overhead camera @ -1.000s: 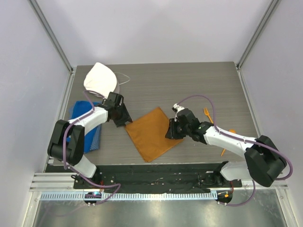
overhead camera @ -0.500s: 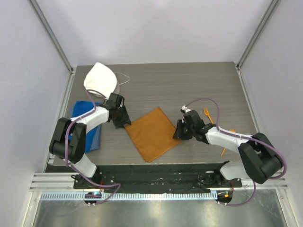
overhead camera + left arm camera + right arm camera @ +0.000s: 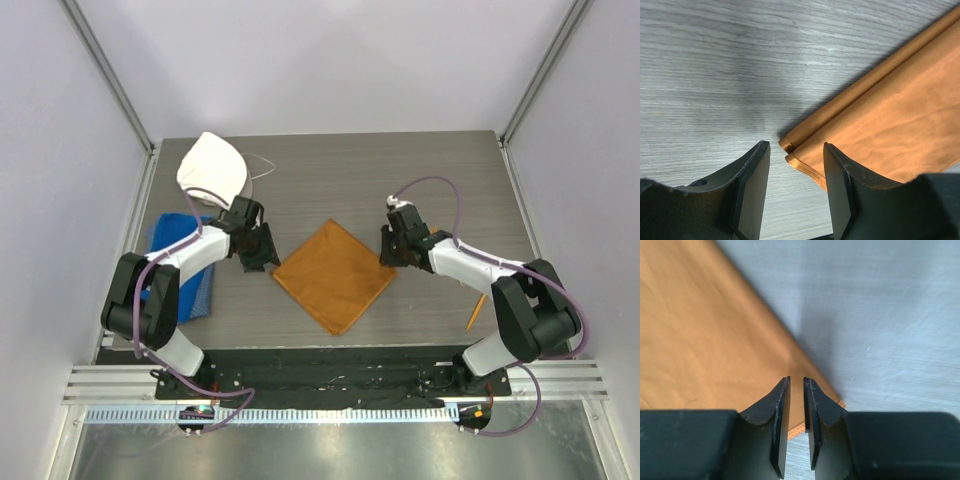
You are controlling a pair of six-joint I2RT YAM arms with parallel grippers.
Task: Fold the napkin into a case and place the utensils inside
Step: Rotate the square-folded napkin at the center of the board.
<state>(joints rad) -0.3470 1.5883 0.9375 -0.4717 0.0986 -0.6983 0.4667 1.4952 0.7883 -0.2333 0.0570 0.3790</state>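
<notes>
napkin centre; towel far L, cap behind it; utensil R of napkin.

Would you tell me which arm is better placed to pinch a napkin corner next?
Left, probably: the left fingers are open astride the napkin's corner; the right fingers are nearly closed.

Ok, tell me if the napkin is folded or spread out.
Folded at least once: the napkin shows two stacked layers at its corner in the left wrist view; not yet a strip.
</notes>
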